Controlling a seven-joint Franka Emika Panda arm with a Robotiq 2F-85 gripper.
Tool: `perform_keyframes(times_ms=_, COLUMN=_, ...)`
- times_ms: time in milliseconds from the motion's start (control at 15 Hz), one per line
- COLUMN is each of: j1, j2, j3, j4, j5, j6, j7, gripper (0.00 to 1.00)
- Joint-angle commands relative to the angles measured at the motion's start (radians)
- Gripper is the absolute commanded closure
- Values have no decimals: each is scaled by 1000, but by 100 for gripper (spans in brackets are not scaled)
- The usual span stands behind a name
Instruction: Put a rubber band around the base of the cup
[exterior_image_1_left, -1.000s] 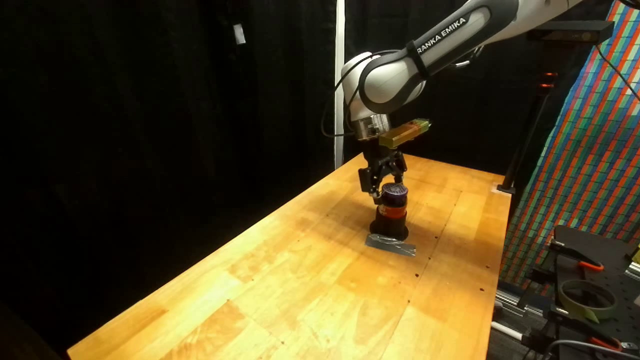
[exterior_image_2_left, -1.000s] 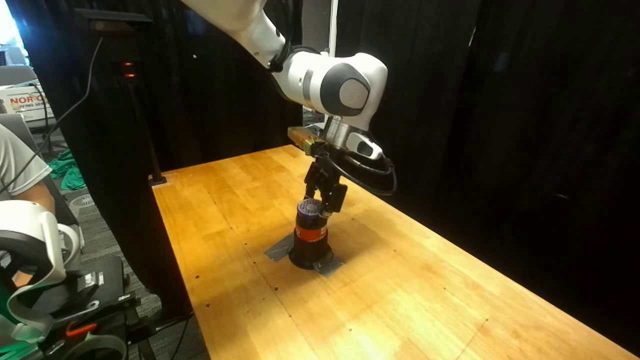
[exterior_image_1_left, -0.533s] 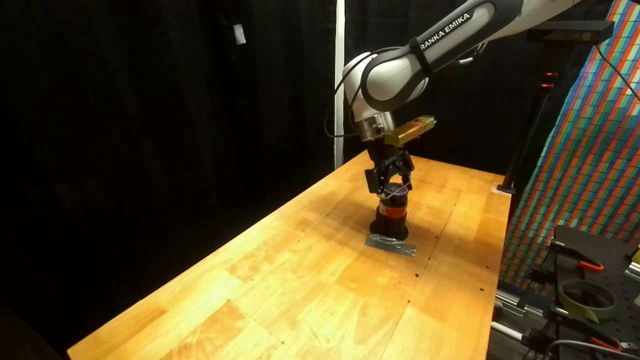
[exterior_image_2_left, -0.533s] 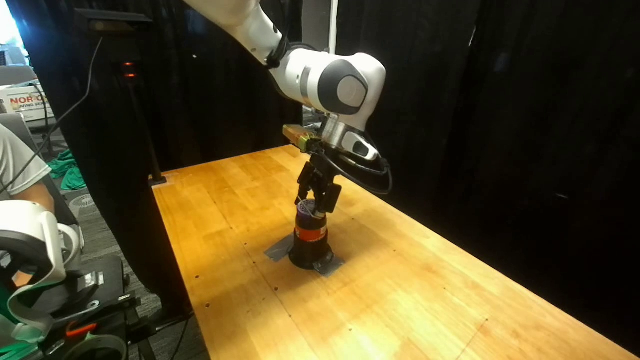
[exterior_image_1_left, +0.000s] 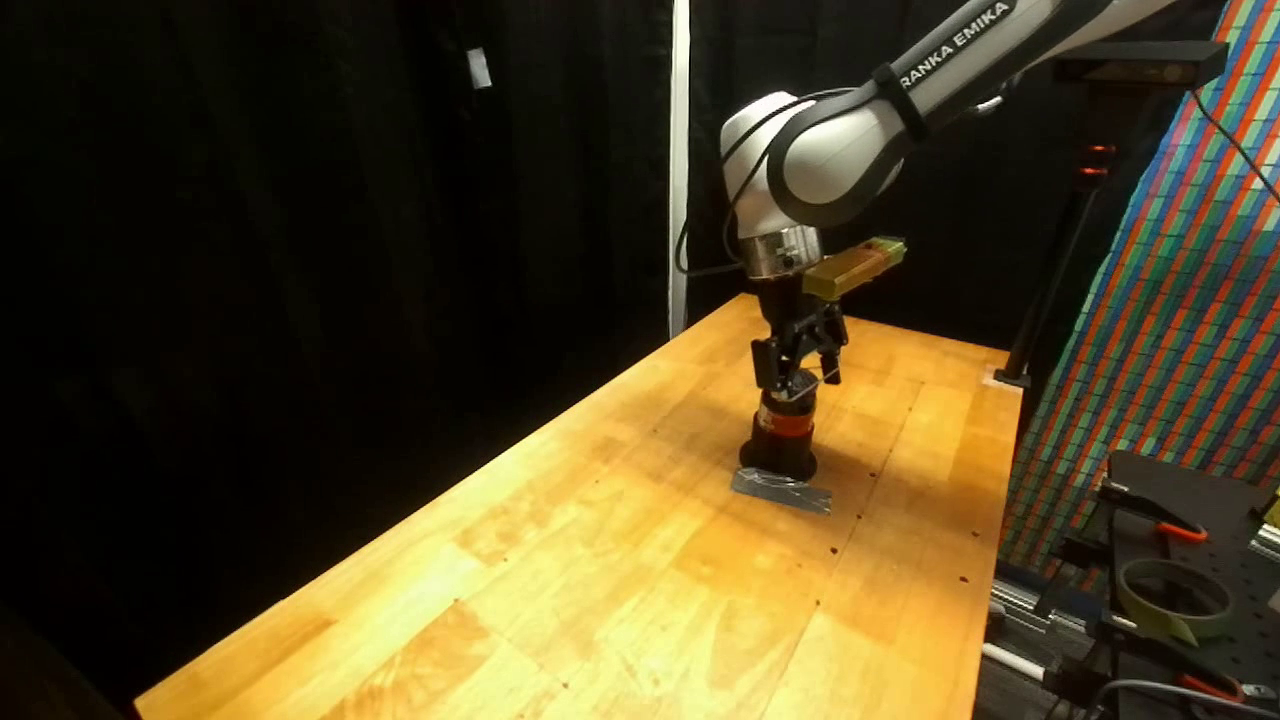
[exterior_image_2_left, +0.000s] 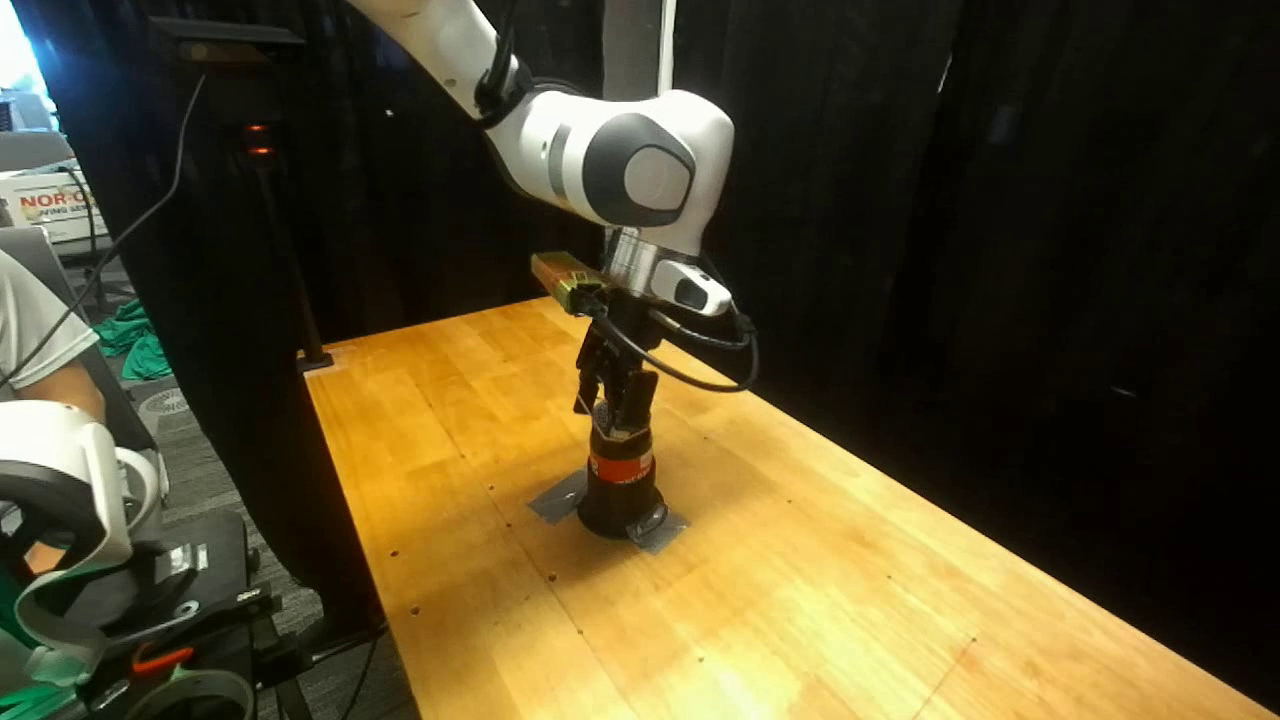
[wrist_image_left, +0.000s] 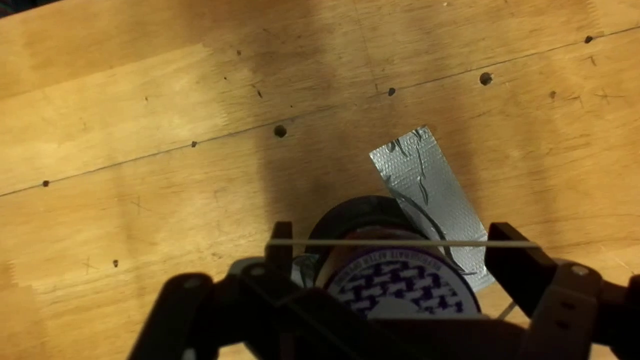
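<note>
Black fabric curtains (exterior_image_1_left: 320, 260) are hanging behind a pale wooden table (exterior_image_1_left: 560, 570), where an upright dark cylindrical cup (exterior_image_2_left: 621, 470) with an orange-red label is standing. From above, the white-and-grey jointed arm (exterior_image_1_left: 835, 165) is pointing its black two-finger gripper (exterior_image_2_left: 606, 414) down at the cup's top, fingers parted wide and holding a thin pale rubber band (wrist_image_left: 392, 243) stretched between them. Only the wrist view is showing the purple-and-white lid's (wrist_image_left: 400, 280) lettering; an exterior view alone is showing a light-shirted person (exterior_image_2_left: 42, 320).
</note>
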Motion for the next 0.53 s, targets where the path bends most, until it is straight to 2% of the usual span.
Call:
perform_keyframes(times_ms=0, j1=29, j2=-123, j3=-12, j4=-199, j5=-30, j6=150, j7=63, gripper=0)
perform_keyframes(times_ms=200, j1=38, j2=-176, j3=-16, j4=-306, j5=-56, j6=279, j7=118, gripper=0)
perform_keyframes(times_ms=267, j1=41, j2=-192, j3=-20, j4=-340, j5=-67, j6=326, j7=142, gripper=15)
perform_keyframes(times_ms=467, j1=46, j2=-235, j3=-30, j4=-428, j5=-96, j6=462, j7=217, gripper=42)
